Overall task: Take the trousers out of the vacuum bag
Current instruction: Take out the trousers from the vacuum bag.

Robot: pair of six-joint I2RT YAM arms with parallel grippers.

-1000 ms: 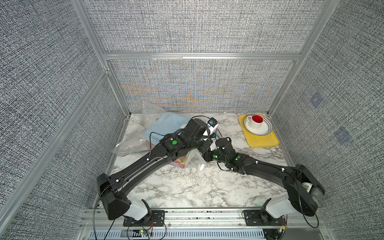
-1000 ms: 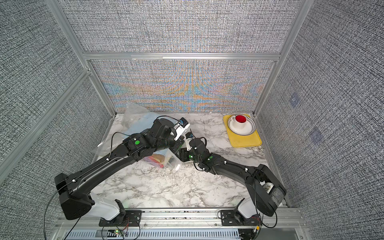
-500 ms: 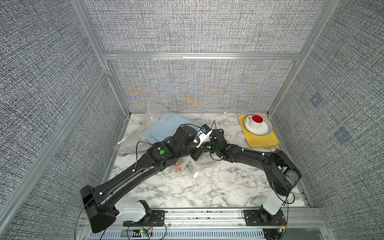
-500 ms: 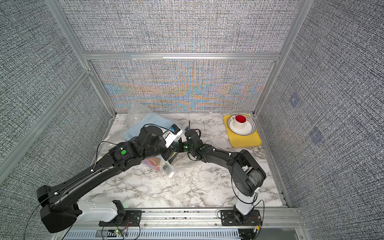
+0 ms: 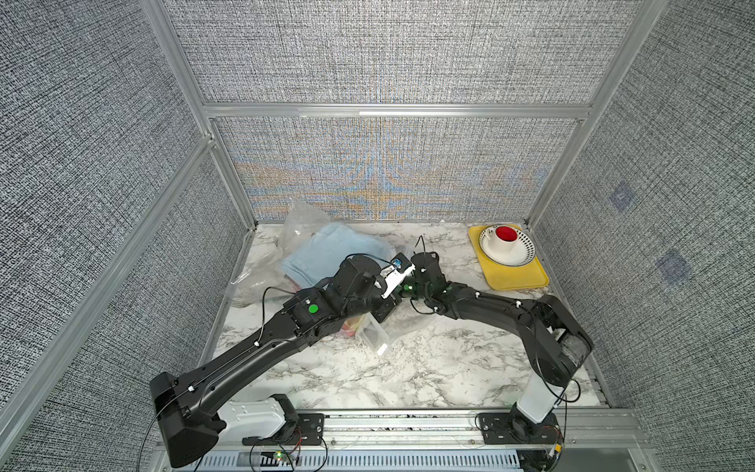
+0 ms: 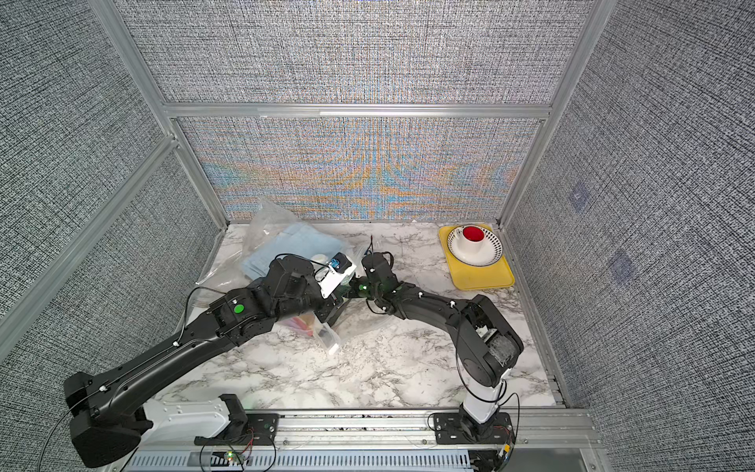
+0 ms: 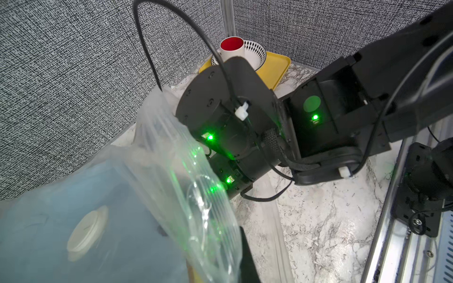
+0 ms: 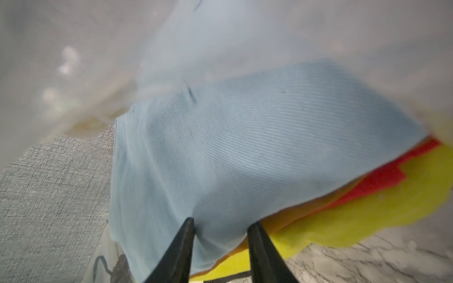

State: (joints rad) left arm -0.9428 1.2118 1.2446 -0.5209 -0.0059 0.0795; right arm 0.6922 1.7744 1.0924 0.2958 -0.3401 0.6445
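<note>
Reaching into the bag [image 7: 171, 171], the right gripper [image 8: 221, 221] pinches a fold of the light blue pair topping the trousers [image 8: 245, 147], its jaws narrow around the cloth. Red and yellow pairs lie beneath the blue one, just ahead of it. The left gripper [image 5: 382, 318], clamped tight on the bag's mouth, holds the plastic raised beside the right wrist. A white valve [image 7: 87, 230] sits on the plastic past the left gripper. A yellow tray [image 5: 519, 280] stands well apart.

The left gripper [image 6: 333, 314] sits at the edge of the vacuum bag [image 6: 265, 229]; light blue trousers [image 6: 294, 249] lie just beyond it, and the yellow tray [image 6: 478, 278] is well to its right.
</note>
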